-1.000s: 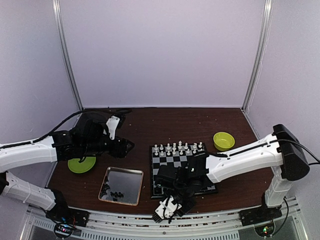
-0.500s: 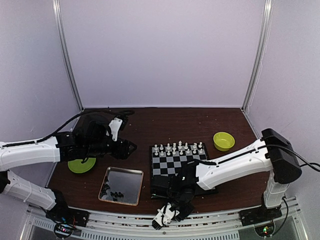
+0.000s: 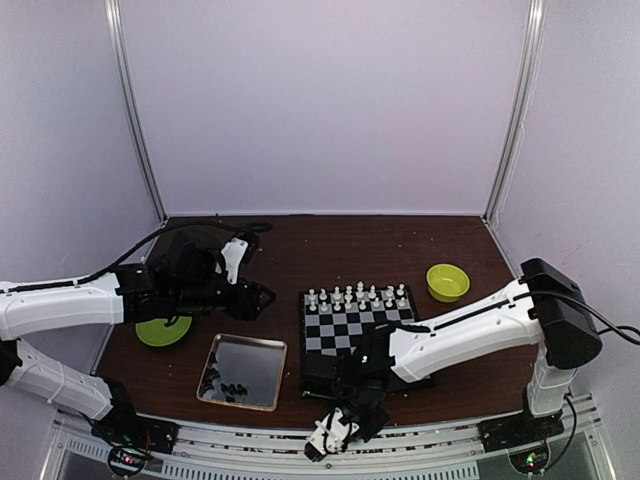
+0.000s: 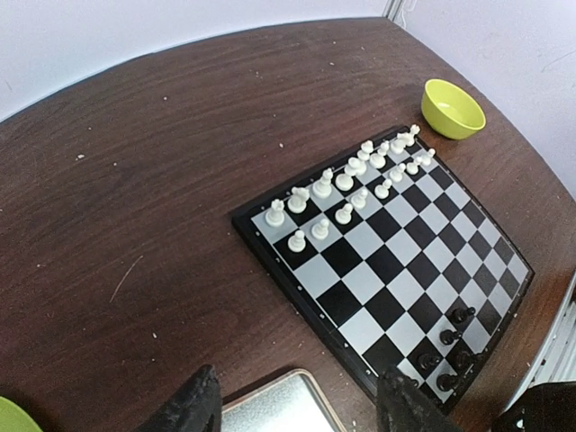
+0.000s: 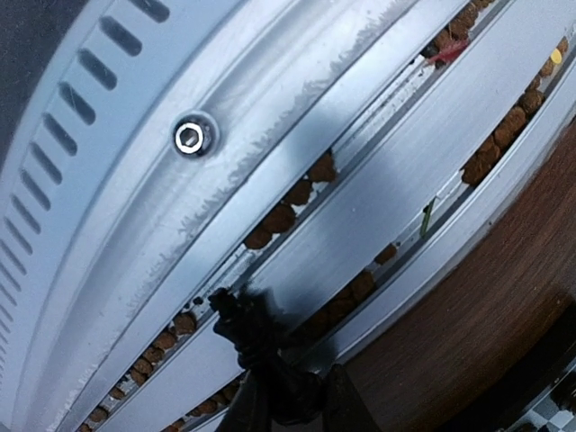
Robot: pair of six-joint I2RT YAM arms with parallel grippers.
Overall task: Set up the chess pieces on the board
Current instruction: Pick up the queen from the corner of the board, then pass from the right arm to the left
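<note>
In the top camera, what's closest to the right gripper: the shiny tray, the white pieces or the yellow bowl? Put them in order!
From the right gripper, holding a black piece:
1. Shiny tray, left, near edge.
2. White pieces, on the board's far rows.
3. Yellow bowl, back right.

the board (image 3: 352, 326) is checked black and silvery-grey, rimmed thin black. white chess pieces (image 3: 355, 295) along its far edge, black chess pieces (image 4: 450, 338) at its near edge; past that edge, one black piece (image 5: 241, 317) against a silver rail (image 5: 135, 234). right of the board a yellow-green bowl (image 3: 447, 282); left, a silver tray (image 3: 255, 362) and lime plate (image 3: 158, 335).
</note>
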